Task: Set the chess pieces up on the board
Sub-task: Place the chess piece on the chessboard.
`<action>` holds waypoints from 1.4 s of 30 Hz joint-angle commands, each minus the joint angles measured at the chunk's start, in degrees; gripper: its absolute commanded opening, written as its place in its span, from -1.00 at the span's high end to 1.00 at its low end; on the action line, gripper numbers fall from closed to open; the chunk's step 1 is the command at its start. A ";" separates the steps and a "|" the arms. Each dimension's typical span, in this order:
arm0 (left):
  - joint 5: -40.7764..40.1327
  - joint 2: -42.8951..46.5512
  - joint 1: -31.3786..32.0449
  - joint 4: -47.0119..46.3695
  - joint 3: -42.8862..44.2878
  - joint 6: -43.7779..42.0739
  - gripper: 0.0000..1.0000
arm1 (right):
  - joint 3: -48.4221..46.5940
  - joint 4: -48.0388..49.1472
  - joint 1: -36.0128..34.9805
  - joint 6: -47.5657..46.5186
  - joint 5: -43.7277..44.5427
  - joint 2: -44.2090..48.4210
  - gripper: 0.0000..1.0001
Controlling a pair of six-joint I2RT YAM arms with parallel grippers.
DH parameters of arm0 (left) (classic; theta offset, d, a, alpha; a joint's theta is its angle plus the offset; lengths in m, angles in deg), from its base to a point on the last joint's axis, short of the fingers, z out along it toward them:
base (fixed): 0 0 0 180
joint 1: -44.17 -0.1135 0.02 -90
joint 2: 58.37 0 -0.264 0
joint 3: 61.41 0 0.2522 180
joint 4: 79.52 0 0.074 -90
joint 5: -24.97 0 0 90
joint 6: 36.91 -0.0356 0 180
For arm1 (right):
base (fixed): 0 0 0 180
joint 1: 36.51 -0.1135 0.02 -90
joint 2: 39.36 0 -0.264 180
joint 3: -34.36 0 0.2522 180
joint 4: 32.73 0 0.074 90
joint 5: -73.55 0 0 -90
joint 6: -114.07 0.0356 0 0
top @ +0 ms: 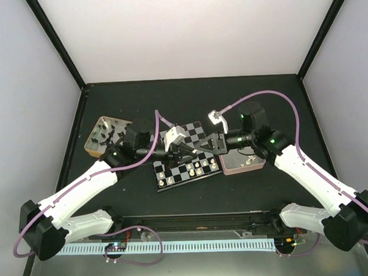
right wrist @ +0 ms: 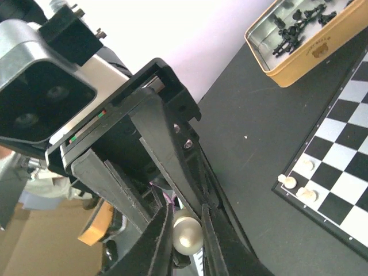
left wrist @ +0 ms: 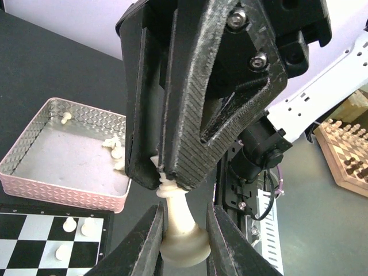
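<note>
A cream-white chess piece (left wrist: 181, 221) is held between both grippers above the board (top: 174, 184). My left gripper (left wrist: 183, 241) is closed on its round base. My right gripper (left wrist: 161, 178) pinches its top from the opposite side. In the right wrist view the piece (right wrist: 188, 234) shows as a cream ball between my right gripper's (right wrist: 187, 233) fingers. In the top view the left gripper (top: 192, 153) and the right gripper (top: 201, 150) meet tip to tip over the board's middle. Several white pieces (top: 194, 168) stand on the near rows.
The pink tray (left wrist: 63, 192) right of the board holds a few white pieces (left wrist: 115, 150). The gold-rimmed tin (right wrist: 322, 49) left of the board holds the black pieces (right wrist: 293, 26). The tin (top: 101, 137) and the tray (top: 240, 165) flank the board.
</note>
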 commanded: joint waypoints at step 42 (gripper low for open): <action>-67.24 29.34 -0.32 -8.00 -12.47 8.99 -0.64 | -4.44 -3.55 -33.19 -11.42 66.77 -27.11 0.98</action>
